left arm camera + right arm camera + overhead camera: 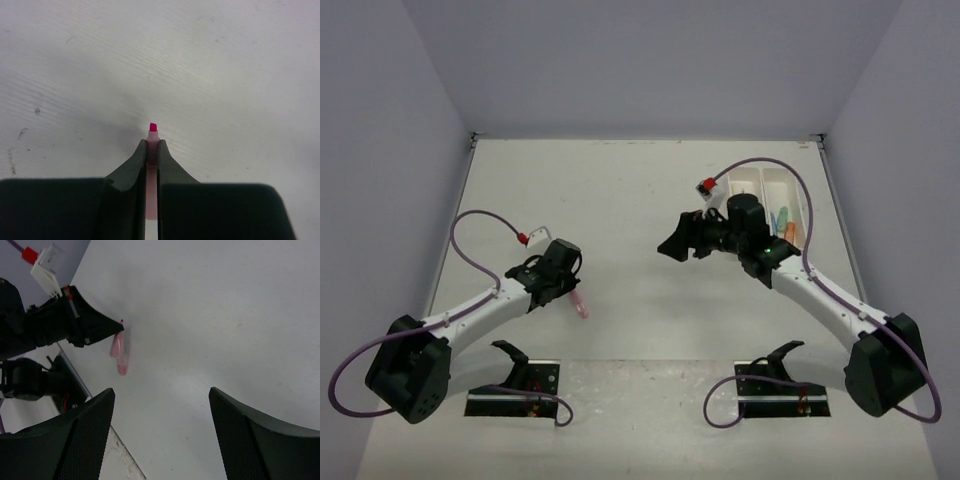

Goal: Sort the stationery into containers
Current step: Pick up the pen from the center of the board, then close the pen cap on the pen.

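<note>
Lower left of the top view: my left gripper sits low over the bench, clamped on a pink marker.
Left grip: the jaws stand narrow and pinch the barrel from both sides. The red tip projects just past the fingertips, and the rest of the barrel sticks out free on the other side.
Marker attitude: it slants toward the lower right of the top view. I cannot tell whether its free end touches the bench.
Right gripper: right of centre in the top view, jaws spread wide and holding nothing. It faces the left of the frame, toward the marker.
Containers: two white trays lie side by side at the upper right, partly behind my right arm.
Tray contents: orange and blue-green pens lie lengthwise in the right-hand tray. The other tray is too hidden to read.
Reason for posture: the trays lie on the right arm's side, well apart from the marker. A handover to the open right gripper looks likely.
Next move requires: the barrel presented clear of my left fingertips, so the right jaws have room to close.
Risk: the hold close to the tip end leaves little margin, and the marker could drop.
</note>
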### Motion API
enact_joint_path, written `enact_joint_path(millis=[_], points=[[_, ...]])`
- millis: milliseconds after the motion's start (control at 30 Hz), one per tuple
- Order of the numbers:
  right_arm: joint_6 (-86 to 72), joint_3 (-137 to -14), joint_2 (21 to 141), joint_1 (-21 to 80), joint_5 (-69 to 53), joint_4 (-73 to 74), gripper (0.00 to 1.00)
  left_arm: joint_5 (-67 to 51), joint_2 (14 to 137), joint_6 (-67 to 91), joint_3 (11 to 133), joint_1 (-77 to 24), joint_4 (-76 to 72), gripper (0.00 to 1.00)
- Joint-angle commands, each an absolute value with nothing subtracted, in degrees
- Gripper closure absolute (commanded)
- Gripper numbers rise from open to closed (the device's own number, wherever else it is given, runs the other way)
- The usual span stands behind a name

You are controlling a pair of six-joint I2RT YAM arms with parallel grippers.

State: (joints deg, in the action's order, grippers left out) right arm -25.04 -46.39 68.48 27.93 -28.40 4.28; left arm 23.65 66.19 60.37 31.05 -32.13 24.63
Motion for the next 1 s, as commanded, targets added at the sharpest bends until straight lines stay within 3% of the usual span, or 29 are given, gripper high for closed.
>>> enact_joint_path(millis=[0,300,700,967], points=[[-31.5,-43.6,71.5,32.0,-36.3,-11.1,0.23,21.6,61.4,54.1,35.2,-34.2,20.6,1.0],[-36.3,-41.2,75.3,40.0,-37.3,-23.5,0.22,16.6,58.8,45.6,42.0,-38.5,15.8,1.0],[-32.7,-43.6,71.3,42.2,-32.3,-18.5,0.26,12.7,58.6,42.0,48.4,-42.6,14.5,1.0],[-20.4,-46.1,71.7,42.5,-27.3,-12.0,0.28,5.5,57.3,41.2,50.0,-43.5,14.1,1.0]])
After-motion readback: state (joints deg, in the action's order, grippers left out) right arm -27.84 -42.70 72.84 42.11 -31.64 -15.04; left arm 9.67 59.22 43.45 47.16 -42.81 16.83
